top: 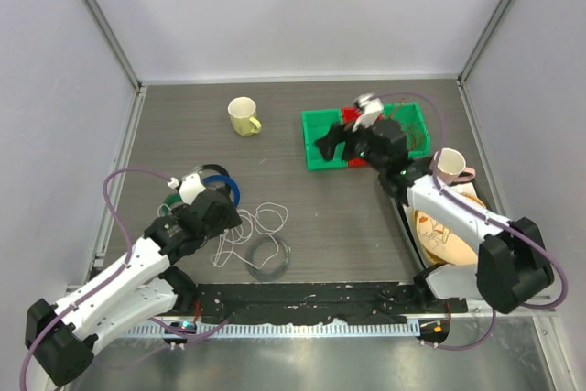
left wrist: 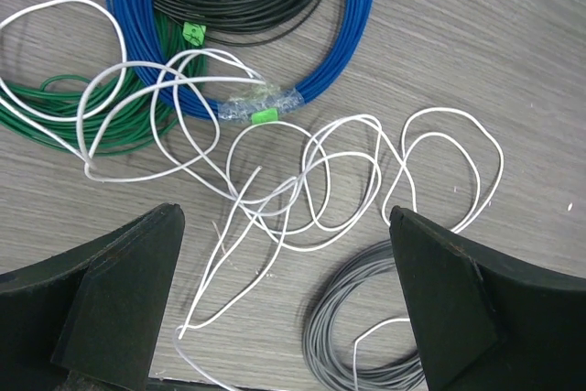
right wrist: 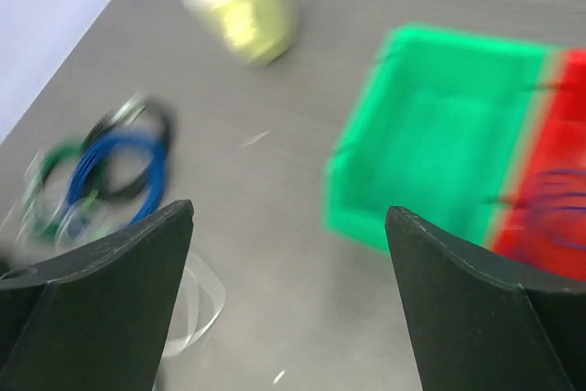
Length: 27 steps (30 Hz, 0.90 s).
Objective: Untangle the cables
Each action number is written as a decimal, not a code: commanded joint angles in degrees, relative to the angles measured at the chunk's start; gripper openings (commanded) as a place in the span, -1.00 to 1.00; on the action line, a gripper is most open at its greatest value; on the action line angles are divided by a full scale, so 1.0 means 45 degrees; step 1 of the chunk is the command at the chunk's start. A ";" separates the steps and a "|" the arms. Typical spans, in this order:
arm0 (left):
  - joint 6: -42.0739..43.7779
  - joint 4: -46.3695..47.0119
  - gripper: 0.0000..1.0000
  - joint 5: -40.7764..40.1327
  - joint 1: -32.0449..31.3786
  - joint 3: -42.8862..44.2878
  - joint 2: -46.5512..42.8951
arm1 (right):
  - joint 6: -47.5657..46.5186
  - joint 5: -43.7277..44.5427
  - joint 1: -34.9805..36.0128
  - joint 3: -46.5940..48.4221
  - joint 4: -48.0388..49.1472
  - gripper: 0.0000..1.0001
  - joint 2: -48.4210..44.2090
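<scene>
A thin white cable (left wrist: pixel 302 180) lies in tangled loops on the table, and also shows in the top view (top: pixel 258 222). My left gripper (left wrist: pixel 284 217) hovers over its near loops, open and empty, at the left of the top view (top: pixel 227 219). My right gripper (right wrist: pixel 288 212) is open and empty above bare table next to the green bin (right wrist: pixel 439 135); in the top view (top: pixel 328 146) it is at the bin's left edge. A blue-purple cable (right wrist: pixel 560 208) lies blurred in the bin's red part. Red cables show in the bin's right-hand green part.
A dark grey coil (left wrist: pixel 366 341) lies by the right finger. Thick blue (left wrist: pixel 343 52), green (left wrist: pixel 55 112) and black (left wrist: pixel 265 2) rings lie beyond the white loops. A yellow cup (top: pixel 244 116) stands at the back. A pink cup (top: pixel 449 167) and a plate (top: pixel 449 226) are at the right.
</scene>
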 commanded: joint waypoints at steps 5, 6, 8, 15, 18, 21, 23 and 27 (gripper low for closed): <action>-0.0016 0.1474 1.00 0.1014 0.1588 -0.0602 0.0025 | -0.2999 -0.3944 0.5258 -0.2593 0.2275 0.85 -0.0857; 0.0022 0.1670 1.00 0.1402 0.1766 -0.0720 0.0083 | -0.3173 -0.3924 0.5614 -0.2711 0.2514 0.85 -0.0585; 0.0100 0.2041 1.00 0.1931 0.2524 -0.0974 0.0239 | -0.3330 -0.3265 0.6587 -0.2499 0.2654 0.85 0.0468; 0.0160 0.3000 1.00 0.3164 0.3896 -0.1444 0.0533 | -0.3623 -0.1000 0.7959 -0.0295 0.2789 0.80 0.4023; -0.0035 0.2709 1.00 0.2600 0.3975 -0.1503 0.0513 | -0.3643 -0.0041 0.8117 0.0933 0.2460 0.76 0.5528; -0.0269 0.2512 1.00 0.1740 0.3975 -0.1561 0.0610 | -0.3721 0.0099 0.8215 0.1641 0.2243 0.66 0.6621; -0.0368 0.2414 1.00 0.1408 0.4014 -0.1561 0.0728 | -0.3624 0.0158 0.8312 0.1818 0.2340 0.55 0.6878; -0.0446 0.2900 0.98 0.1347 0.4092 -0.1601 0.1390 | -0.3370 0.0255 0.8312 0.1955 0.2244 0.00 0.7074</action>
